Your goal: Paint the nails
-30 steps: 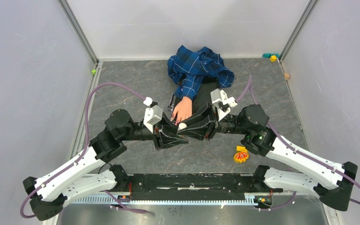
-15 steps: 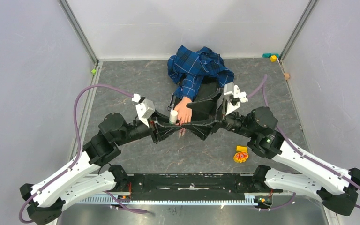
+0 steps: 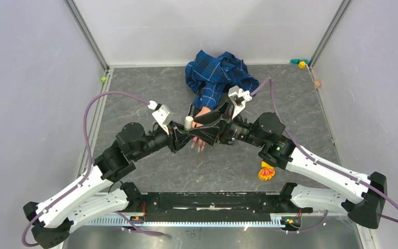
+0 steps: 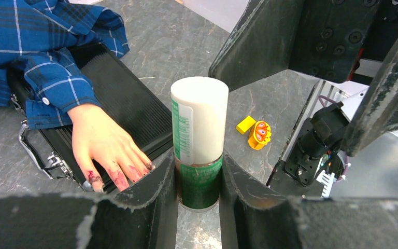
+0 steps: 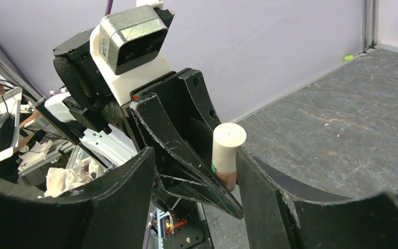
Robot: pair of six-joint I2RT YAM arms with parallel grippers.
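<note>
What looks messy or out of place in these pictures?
Pink-red smears sit on the finger skin of the mannequin hand in the left wrist view; polish seems to have missed the nails.

White-and-black arms (image 3: 77, 192) bear purple cables (image 3: 115, 93), scuffed black fingers (image 4: 155, 207).

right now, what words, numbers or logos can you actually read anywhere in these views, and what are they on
No text here can be read with certainty.
Green label on the white-capped bottle: pale print shows, but it is too blurred to read.
Yellow toy: a red and orange pattern, with no legible words or numbers.
</note>
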